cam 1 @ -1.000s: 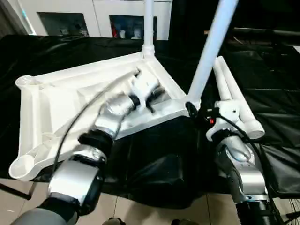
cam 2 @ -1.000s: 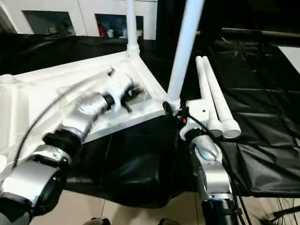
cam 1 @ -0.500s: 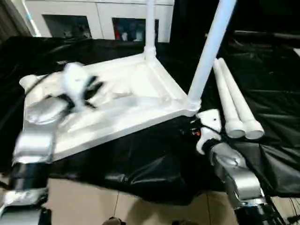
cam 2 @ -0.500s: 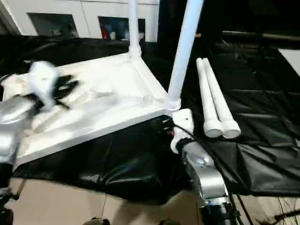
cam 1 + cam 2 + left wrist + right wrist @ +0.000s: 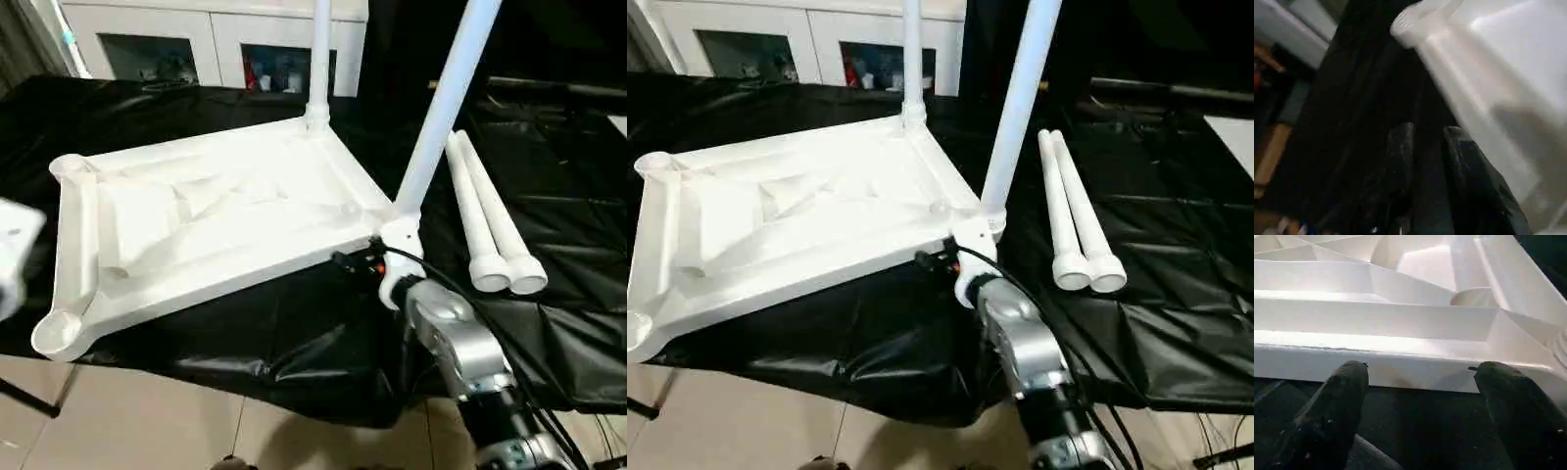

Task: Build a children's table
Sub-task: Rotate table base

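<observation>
- Your tabletop (image 5: 216, 220) lies underside up on the black-draped surface (image 5: 294, 333), two legs (image 5: 441, 108) fitted; two loose legs (image 5: 490, 220) lie beside it.
- Right hand (image 5: 1420, 377), fingers wide apart and empty, faces the tabletop's near edge.
- Left hand (image 5: 1425, 147), fingers nearly together, holds nothing.
- Next, I judge: bring both hands to the tabletop's near side to grip or turn it; open room lies right.

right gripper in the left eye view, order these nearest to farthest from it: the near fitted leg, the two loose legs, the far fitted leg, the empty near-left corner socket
From the right gripper:
1. Near fitted leg, rising from the corner just beside it.
2. Two loose legs, lying on the black cover to its right.
3. Far fitted leg, at the tabletop's back corner.
4. Empty near-left corner socket, at the tabletop's opposite end.
</observation>
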